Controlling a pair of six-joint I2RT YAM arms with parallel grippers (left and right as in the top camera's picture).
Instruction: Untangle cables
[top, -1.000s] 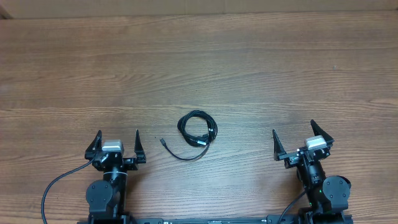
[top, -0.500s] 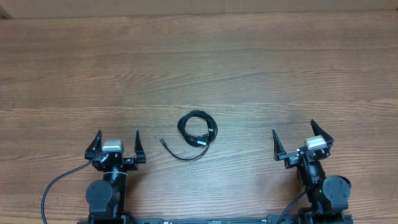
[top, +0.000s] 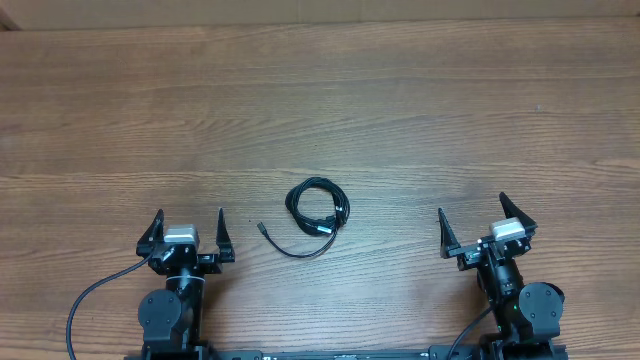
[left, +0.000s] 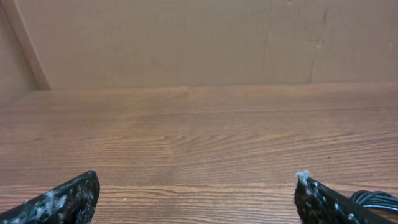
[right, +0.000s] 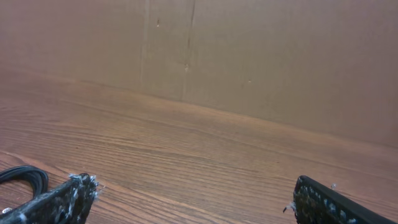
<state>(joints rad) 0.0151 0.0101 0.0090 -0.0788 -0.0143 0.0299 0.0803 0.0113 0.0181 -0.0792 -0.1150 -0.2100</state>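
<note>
The cables (top: 316, 207) lie as one small black coiled bundle near the middle of the wooden table, with a loose end and small plug (top: 263, 229) trailing to the left. My left gripper (top: 189, 217) stands open near the front edge, left of the bundle, nothing between its fingers. My right gripper (top: 471, 206) stands open at the front right, well apart from the bundle. In the left wrist view a bit of the coil (left: 376, 200) shows at the lower right beside my right fingertip (left: 311, 194). In the right wrist view the coil's edge (right: 25, 176) shows at the lower left.
A brown cardboard wall (left: 199, 37) rises along the table's far edge. A thick black cord (top: 90, 297) loops from the left arm's base at the front left.
</note>
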